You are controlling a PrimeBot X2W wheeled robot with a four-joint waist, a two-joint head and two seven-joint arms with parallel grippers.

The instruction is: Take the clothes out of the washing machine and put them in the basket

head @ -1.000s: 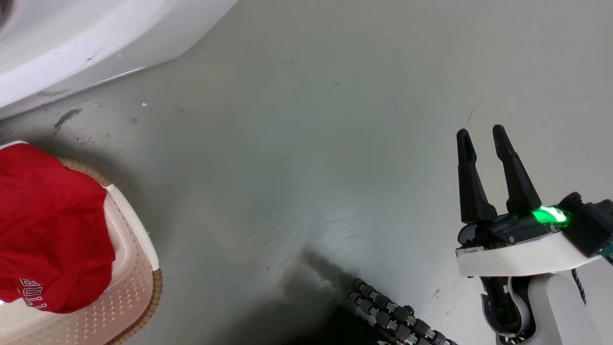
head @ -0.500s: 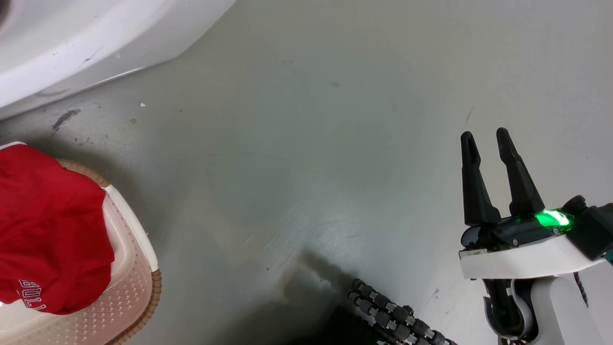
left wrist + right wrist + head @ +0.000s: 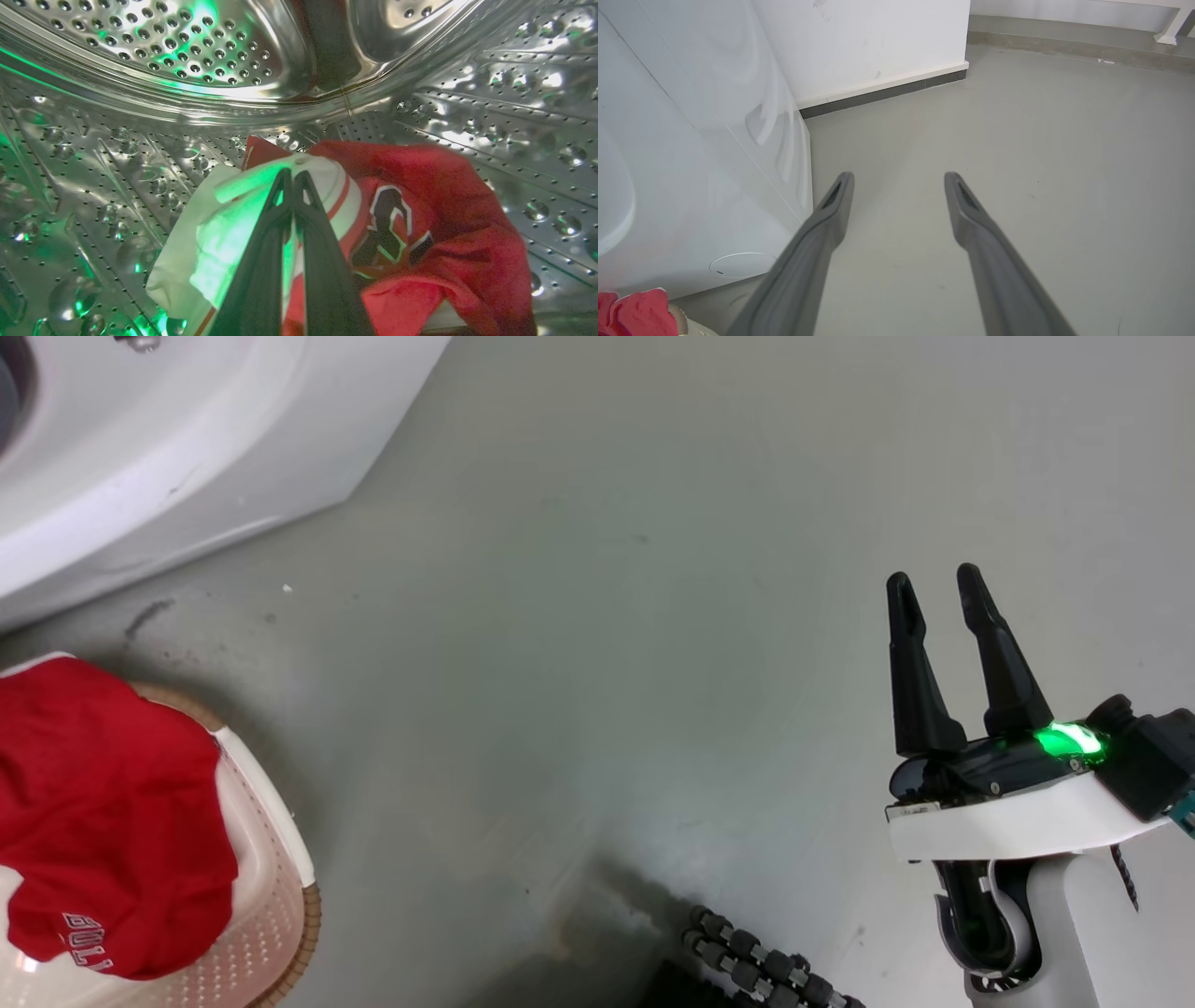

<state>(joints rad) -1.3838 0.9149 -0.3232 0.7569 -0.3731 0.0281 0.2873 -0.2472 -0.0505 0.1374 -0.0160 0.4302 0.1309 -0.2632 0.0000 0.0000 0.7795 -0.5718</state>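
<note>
Washer point(image 3: 187, 448): one, white, at the upper left of the head view.
Basket point(image 3: 269, 807): one, on the floor point(image 3: 607, 663) near the washer's foot, on the robot's left.
Shirt point(image 3: 112, 803): one, red with white lettering, heaped in the basket and lapping over its rim.
Left hand point(image 3: 292, 179): inside the drum point(image 3: 140, 140), fingers pressed together, seemingly pinching the jersey's white trim.
Jersey point(image 3: 444, 210): one seen, crumpled on the drum's floor; it spreads to both sides of the left fingertips in the wrist view, so it has no clear long axis.
Right hand point(image 3: 934, 577): fingers spread, holding nothing, over bare floor well apart from the basket.
Nearer arm: the left, already at the jersey and on the basket's side.
Clothes seen: two.
</note>
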